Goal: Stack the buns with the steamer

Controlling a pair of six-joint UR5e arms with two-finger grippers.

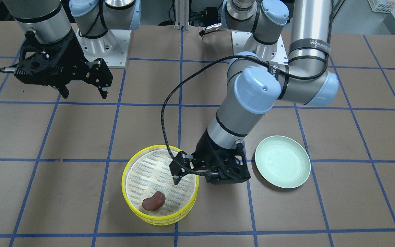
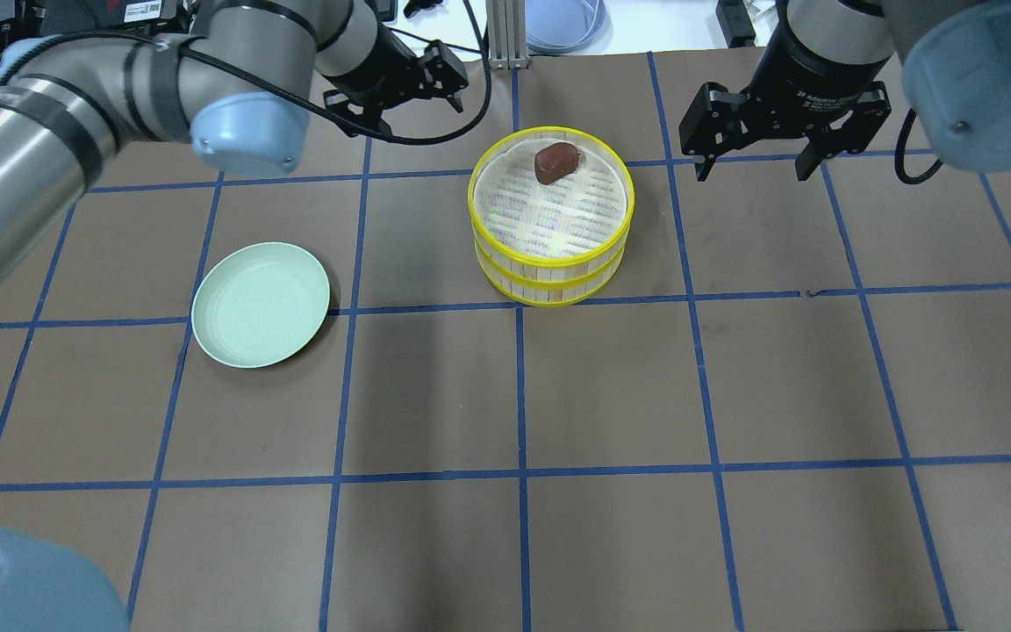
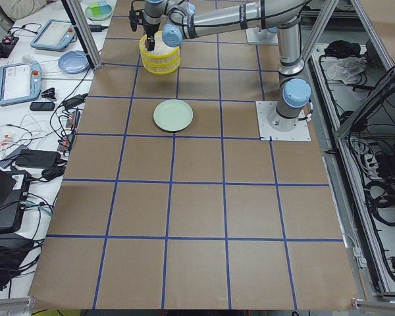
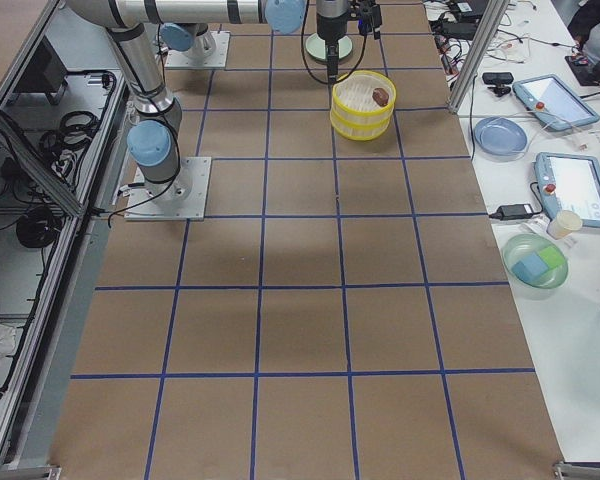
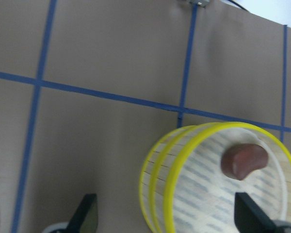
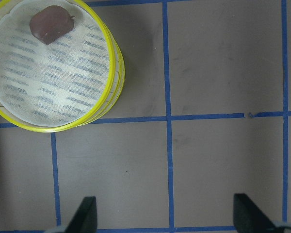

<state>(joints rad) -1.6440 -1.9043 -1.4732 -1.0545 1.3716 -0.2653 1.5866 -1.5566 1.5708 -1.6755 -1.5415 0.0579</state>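
From the front, the steamer [image 1: 139, 171] stands on the brown, blue-taped counter [image 1: 81, 137]. Its two yellow-rimmed tiers are stacked one on the other, and the grey-striped mesh floor of the top tier shows. A dark reddish-brown bun [image 1: 153, 201] lies on that mesh near the rim. The left hand [image 1: 193, 177] hangs over the steamer's edge on the plate's side. It is spread wide and holds nothing, and it hides a stretch of the rim. A pale green plate [image 1: 282, 166] sits beyond that hand, well apart from the steamer. The right hand [image 1: 84, 93] hangs far from the steamer on the other side, also spread and empty.

From overhead, the bun [image 2: 556, 162] rests at the steamer's [image 2: 549, 263] far edge, and the plate [image 2: 260, 305] lies off to the steamer's left.

In the left side view the steamer [image 3: 159, 59] is small and far, and the plate [image 3: 173, 116] lies nearer the camera.

In the right side view the bun [image 4: 381, 97] shows inside the steamer [image 4: 363, 118].

The left wrist camera shows one finger [image 5: 85, 216] off the steamer and the other [image 5: 247, 218] over its mesh.

The right wrist camera shows the steamer [image 6: 53, 73] in the upper left corner.
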